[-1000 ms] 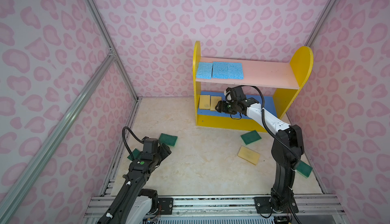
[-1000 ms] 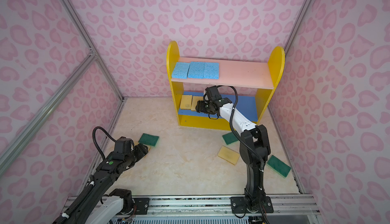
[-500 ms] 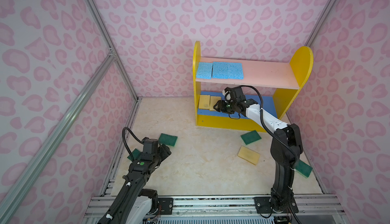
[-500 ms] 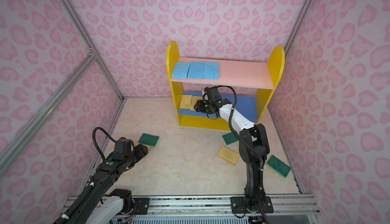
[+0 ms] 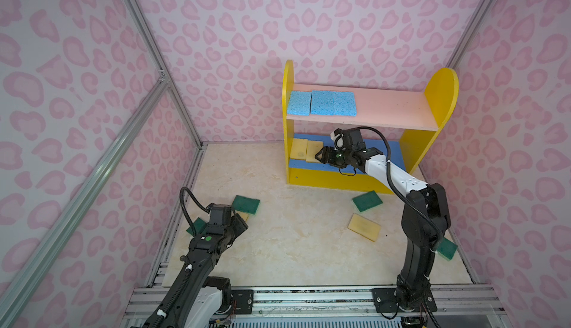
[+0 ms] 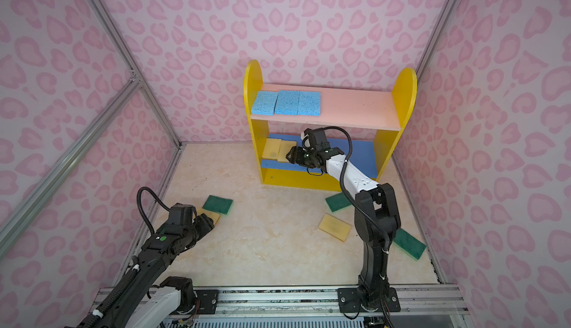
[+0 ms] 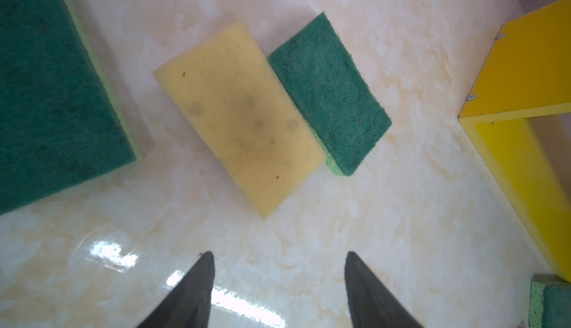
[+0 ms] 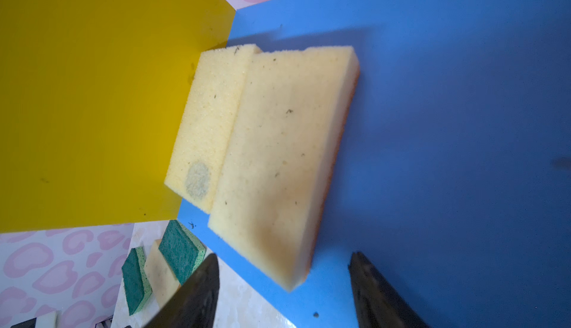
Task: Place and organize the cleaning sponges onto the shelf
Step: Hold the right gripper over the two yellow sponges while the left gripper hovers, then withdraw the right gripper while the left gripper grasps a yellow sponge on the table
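Observation:
The shelf stands at the back wall. Three blue sponges lie in a row on its pink board. Two yellow sponges lie at the left of the blue board. My right gripper reaches in there, open, with the nearer sponge's corner between its tips, untouched. My left gripper hangs open and empty over the floor, just short of a yellow sponge that lies against a green one.
Another green sponge lies by the left wall. On the floor at the right are a green sponge, a yellow one and a green one behind the right arm's base. Pink walls close in three sides.
Both arms stay almost where they were. The two yellow sponges on the blue board have shifted slightly left.

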Controlling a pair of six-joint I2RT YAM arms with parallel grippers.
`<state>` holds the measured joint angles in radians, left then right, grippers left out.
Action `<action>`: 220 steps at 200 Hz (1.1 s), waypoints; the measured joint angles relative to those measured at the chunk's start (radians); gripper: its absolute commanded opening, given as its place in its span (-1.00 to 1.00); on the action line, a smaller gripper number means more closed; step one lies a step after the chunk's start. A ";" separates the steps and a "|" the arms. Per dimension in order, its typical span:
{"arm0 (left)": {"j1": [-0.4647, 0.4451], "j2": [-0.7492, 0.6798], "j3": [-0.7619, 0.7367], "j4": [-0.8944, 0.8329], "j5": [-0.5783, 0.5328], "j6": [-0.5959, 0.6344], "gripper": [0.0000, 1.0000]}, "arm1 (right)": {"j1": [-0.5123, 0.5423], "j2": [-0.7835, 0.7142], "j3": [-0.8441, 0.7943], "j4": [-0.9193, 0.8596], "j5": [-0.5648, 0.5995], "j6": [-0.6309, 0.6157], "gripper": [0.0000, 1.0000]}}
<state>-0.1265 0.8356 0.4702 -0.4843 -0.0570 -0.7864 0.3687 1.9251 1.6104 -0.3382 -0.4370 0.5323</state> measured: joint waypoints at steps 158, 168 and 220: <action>0.002 0.142 -0.030 0.074 -0.074 -0.057 0.14 | 0.035 -0.392 -0.446 0.159 0.003 0.079 0.31; 0.002 0.155 -0.030 0.090 -0.074 -0.058 0.12 | 0.035 -0.419 -0.469 0.160 0.003 0.084 0.31; 0.005 0.224 -0.030 0.150 -0.075 -0.061 -0.03 | 0.041 -0.522 -0.561 0.162 0.015 0.097 0.31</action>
<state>-0.1219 1.0592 0.4404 -0.3347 -0.1318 -0.8474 0.4099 1.4033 1.0496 -0.1764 -0.4221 0.6289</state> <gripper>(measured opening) 0.508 0.654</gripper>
